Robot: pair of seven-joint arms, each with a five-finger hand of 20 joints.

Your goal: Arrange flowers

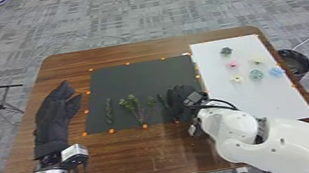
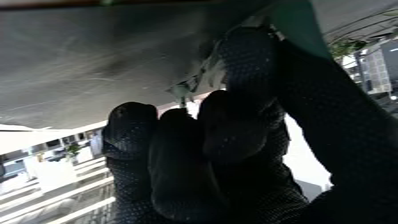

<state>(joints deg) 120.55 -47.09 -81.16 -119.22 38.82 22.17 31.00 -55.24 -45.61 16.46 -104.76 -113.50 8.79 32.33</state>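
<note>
While apparently pinching a green sprig with the right hand at the black mat, align the stalk before easing off.

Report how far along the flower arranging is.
A narrow sprig and leafy stems lie on the black mat, so they look done. The right hand holds a green sprig by the mat's right side. The small flowers on the white sheet seem left.

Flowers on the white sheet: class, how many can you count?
6: grey one farthest; next, pink one left, yellow one right; nearest, left to right, another yellow, green one, blue one. The right arm may hide more.
</note>
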